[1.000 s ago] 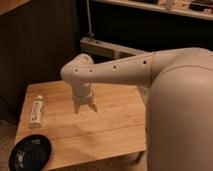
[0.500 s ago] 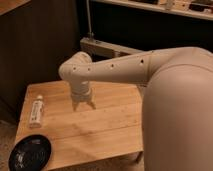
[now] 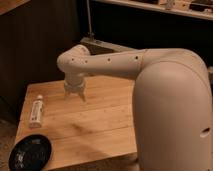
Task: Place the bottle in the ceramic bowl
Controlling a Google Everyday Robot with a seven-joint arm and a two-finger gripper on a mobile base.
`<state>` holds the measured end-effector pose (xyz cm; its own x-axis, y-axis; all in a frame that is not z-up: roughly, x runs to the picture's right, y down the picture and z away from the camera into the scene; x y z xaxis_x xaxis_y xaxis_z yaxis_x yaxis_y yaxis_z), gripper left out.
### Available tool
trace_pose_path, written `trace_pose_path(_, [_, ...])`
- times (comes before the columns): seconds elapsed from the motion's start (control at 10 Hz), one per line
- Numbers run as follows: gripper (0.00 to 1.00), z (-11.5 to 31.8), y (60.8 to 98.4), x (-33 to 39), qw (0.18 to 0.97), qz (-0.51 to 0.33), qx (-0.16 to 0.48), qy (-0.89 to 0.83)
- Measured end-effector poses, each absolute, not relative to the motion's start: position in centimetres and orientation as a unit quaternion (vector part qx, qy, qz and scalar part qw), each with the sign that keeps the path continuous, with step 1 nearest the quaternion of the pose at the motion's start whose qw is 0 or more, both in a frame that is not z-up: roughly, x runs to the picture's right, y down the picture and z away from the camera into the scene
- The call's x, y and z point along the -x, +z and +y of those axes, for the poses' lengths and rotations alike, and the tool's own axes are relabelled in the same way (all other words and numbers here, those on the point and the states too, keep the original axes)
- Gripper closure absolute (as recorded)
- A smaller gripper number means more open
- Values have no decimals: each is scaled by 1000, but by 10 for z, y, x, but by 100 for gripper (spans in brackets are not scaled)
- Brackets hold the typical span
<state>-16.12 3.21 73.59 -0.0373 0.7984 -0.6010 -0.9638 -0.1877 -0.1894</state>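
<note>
Start at the left. The ceramic bowl [image 3: 31,152] sits at the near left corner of the wooden table [image 3: 105,122]. It is black and shiny, and nothing is in it.

A bit farther back, by the left edge, you see the bottle [image 3: 36,111]. It lies on its side on the wood. It is near the bowl but does not touch it.

Go right and you come to the gripper [image 3: 75,95]. It hangs above the table, to the right of the bottle and a little farther back. Its two fingers are spread apart and hold nothing.

The big white arm [image 3: 115,62] fills the right side.

What changed? In the last moment the gripper slid a little to the left, closer to the bottle. Its fingers stayed just as wide. So I think you are still reaching for the bottle and have not picked it up yet.

You still need to go more to the left and down. Then you can close on the bottle, lift it, and carry it to the bowl.
</note>
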Motion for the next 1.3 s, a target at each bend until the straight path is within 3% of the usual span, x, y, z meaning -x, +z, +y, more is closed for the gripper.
trace_pose_path(0.2, [35, 23, 738, 171, 607, 106, 322, 719])
trace_pose_path(0.8, [35, 11, 731, 227, 640, 113, 288, 703])
trace_pose_path(1.3, [35, 9, 756, 262, 644, 106, 320, 687])
